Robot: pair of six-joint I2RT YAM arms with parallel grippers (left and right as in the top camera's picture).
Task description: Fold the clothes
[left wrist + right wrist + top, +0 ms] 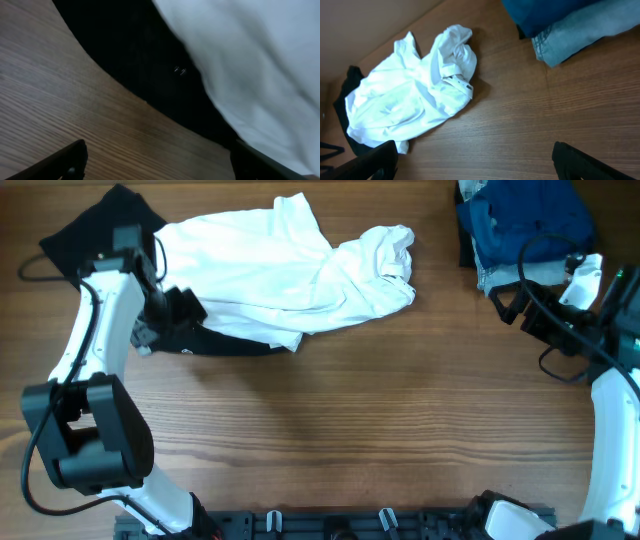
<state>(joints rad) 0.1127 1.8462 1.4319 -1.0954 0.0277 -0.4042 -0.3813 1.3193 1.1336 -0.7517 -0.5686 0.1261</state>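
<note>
A crumpled white shirt (290, 270) lies at the back of the table over a black garment (225, 340). It also shows in the right wrist view (410, 95) and the left wrist view (260, 65). The black garment fills the left wrist view's middle (135, 50). My left gripper (157, 162) is open and empty just above the wood at the black garment's near edge. My right gripper (475, 162) is open and empty above bare table at the right. A pile of blue denim clothes (525, 225) lies at the back right, seen also in the right wrist view (570, 25).
More black cloth (95, 230) lies at the back left corner under the left arm. The wooden table (350, 430) stretches bare across the front. A black rail (340, 525) runs along the front edge.
</note>
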